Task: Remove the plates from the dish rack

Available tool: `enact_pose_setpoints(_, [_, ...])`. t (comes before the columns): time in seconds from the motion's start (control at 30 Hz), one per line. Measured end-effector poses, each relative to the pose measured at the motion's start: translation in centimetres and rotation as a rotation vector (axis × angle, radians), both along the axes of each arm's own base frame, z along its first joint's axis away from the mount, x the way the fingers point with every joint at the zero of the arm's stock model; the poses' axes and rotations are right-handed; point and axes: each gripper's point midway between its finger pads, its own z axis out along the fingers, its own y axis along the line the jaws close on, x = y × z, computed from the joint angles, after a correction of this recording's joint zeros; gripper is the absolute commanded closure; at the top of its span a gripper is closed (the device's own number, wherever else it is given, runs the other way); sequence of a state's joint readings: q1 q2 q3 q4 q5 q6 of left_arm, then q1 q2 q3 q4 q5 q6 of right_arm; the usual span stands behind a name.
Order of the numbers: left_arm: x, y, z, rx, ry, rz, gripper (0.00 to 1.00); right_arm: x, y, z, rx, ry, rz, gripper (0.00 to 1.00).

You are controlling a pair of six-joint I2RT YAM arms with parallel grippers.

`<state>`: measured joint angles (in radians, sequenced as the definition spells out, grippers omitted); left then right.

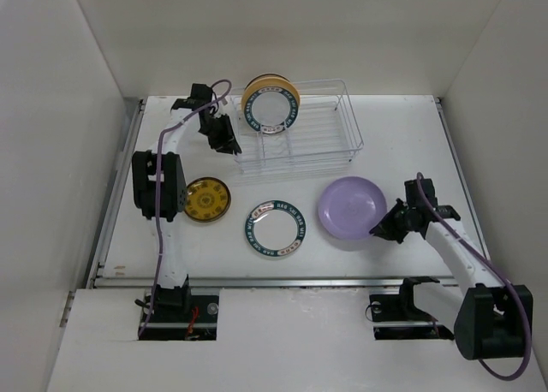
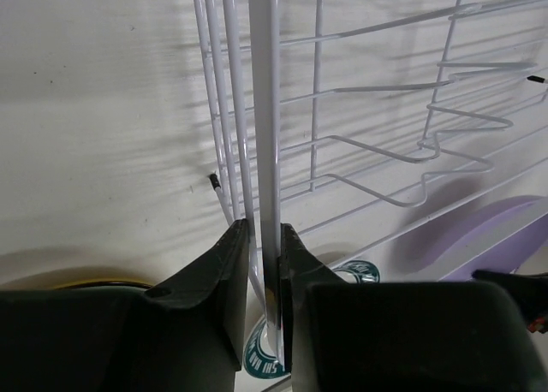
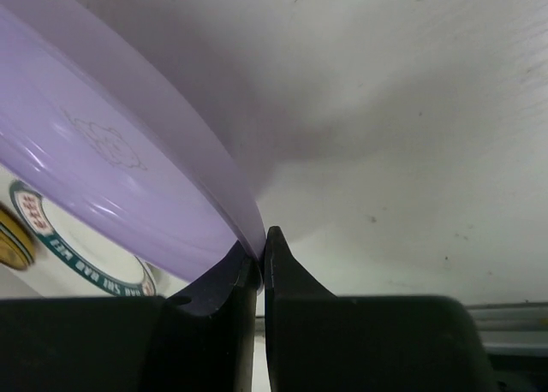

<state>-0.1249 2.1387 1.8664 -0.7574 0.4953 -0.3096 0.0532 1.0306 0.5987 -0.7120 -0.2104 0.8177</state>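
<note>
Left fingers (image 2: 224, 281) clamp dish rack (image 1: 325, 122), right fingers (image 3: 287, 281) lavender plate (image 1: 351, 205) — three plates (image 1: 272, 108) racked.

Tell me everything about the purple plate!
The purple plate is round and plain lavender, smooth and a little shiny, with a shallow dip and a raised rim. It is out of the dish rack, over the table just right of the teal-rimmed plate. The right gripper is shut on its near-right rim. Whether its underside touches the table is hard to tell.
</note>
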Motion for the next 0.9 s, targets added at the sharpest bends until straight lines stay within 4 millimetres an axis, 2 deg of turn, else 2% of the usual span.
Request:
enact_pose_setpoints(0.13, [0.2, 0.0, 0.2, -0.003, 0.011, -0.002, 1.00, 0.3, -0.5, -1.6, 0.021, 0.020, -0.051, 1.00])
enact_pose_setpoints(0.23, [0.5, 0.1, 0.5, 0.012, 0.022, -0.019, 1.00, -0.1, 0.0, -3.3, 0.050, 0.074, -0.051, 1.00])
enact_pose_setpoints(0.3, [0.8, 0.4, 0.7, 0.029, 0.021, -0.031, 1.00, -0.1, 0.4, -3.6, 0.073, 0.081, -0.047, 0.99])
enact_pose_setpoints(0.4, [1.2, 0.7, 0.7, 0.055, 0.019, -0.052, 1.00, 0.3, 0.6, -3.4, 0.088, 0.066, -0.043, 0.74])
enact_pose_setpoints(0.47, [1.4, 0.9, 0.6, 0.071, 0.018, -0.064, 1.00, 0.6, 0.6, -3.4, 0.088, 0.053, -0.045, 0.66])
enact_pose_setpoints(0.53, [1.6, 1.1, 0.4, 0.086, 0.018, -0.074, 1.00, 0.7, 0.6, -3.4, 0.089, 0.052, -0.046, 0.51])
enact_pose_setpoints(0.6, [1.8, 1.3, 0.1, 0.100, 0.014, -0.087, 1.00, 0.7, 0.5, -3.4, 0.084, 0.049, -0.043, 0.46])
enact_pose_setpoints(0.7, [1.9, 1.5, 0.0, 0.105, 0.013, -0.097, 1.00, 0.8, 0.4, -3.1, 0.079, 0.036, -0.046, 0.43])
enact_pose_setpoints(0.77, [1.9, 1.5, 0.0, 0.111, 0.014, -0.099, 1.00, 1.0, 0.3, -2.6, 0.074, 0.008, -0.047, 0.30])
enact_pose_setpoints(0.9, [2.1, 1.7, -0.1, 0.127, 0.008, -0.106, 0.74, 1.5, -0.3, -0.8, 0.042, -0.074, -0.064, 0.13])
